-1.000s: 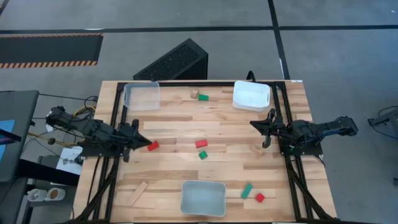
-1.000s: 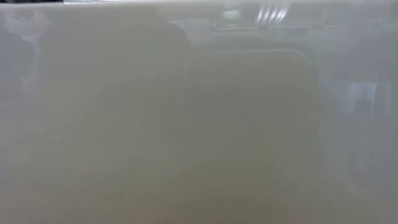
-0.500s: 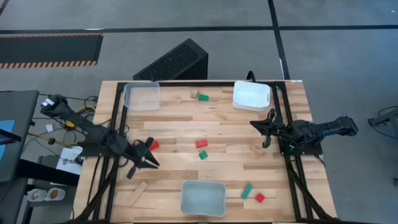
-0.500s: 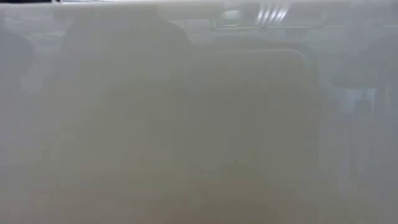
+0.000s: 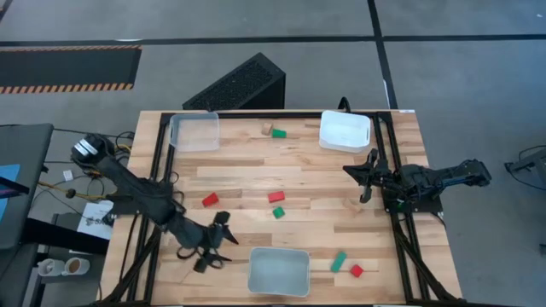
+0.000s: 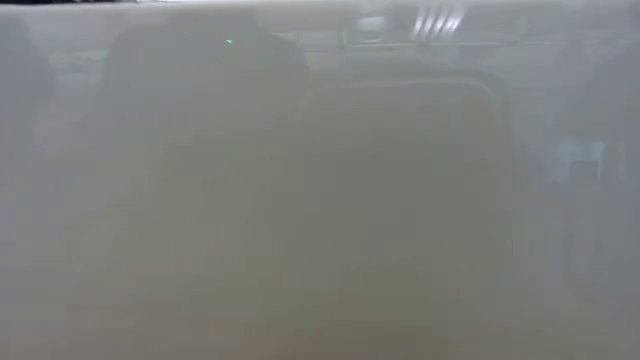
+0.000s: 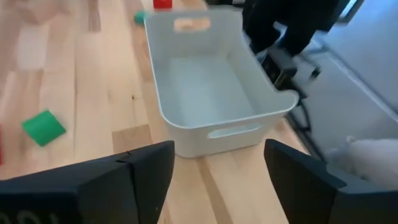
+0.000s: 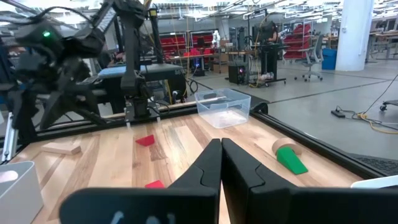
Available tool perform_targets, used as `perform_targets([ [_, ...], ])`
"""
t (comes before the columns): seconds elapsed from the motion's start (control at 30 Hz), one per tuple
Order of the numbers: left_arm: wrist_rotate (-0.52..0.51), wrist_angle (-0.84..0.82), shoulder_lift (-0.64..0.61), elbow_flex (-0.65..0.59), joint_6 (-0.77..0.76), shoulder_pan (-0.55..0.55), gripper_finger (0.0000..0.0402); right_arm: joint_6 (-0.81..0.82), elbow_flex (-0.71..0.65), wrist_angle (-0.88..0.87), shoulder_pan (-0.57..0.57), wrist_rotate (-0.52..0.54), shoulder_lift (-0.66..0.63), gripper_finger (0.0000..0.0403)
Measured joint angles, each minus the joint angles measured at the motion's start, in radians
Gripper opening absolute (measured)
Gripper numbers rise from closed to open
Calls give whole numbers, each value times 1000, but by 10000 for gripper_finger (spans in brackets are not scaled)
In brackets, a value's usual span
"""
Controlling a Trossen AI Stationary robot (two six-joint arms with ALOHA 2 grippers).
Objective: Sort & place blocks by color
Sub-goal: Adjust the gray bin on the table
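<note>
The low view is a pale blur from edge to edge, and nothing on the table [image 5: 256, 162] can be made out in it. Seen from above, the left tool [image 5: 213, 247] hovers near the front edge with its fingers spread and nothing between them, just left of the opaque grey front tray [image 5: 278, 273]; its arm covers the boards beneath, so whatever lies there is hidden. Its wrist camera looks past the parted fingers into that tray, whose floor is bare. Right of the tray, a green block [image 5: 339, 261] and a small red block [image 5: 357, 270] lie almost touching near the front right corner. Toward the middle lie a red block [image 5: 210, 199] on the left, another red block [image 5: 275, 196] at centre and a green one [image 5: 278, 212] just in front of it, with open board all around them. The right tool [image 5: 365, 179] waits at the right side, fingers pressed together and holding nothing, well apart from every block. Along the far edge, a clear tray [image 5: 194, 132] stands at the left and a white tray [image 5: 345, 131] at the right; between them a plain wood piece [image 5: 266, 129] sits beside a green block [image 5: 279, 133].
</note>
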Motion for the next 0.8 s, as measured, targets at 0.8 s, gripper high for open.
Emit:
perform_targets([
  [0.8,121,-86,294,199,17,268,235,0,0,0,0,0,0,27],
])
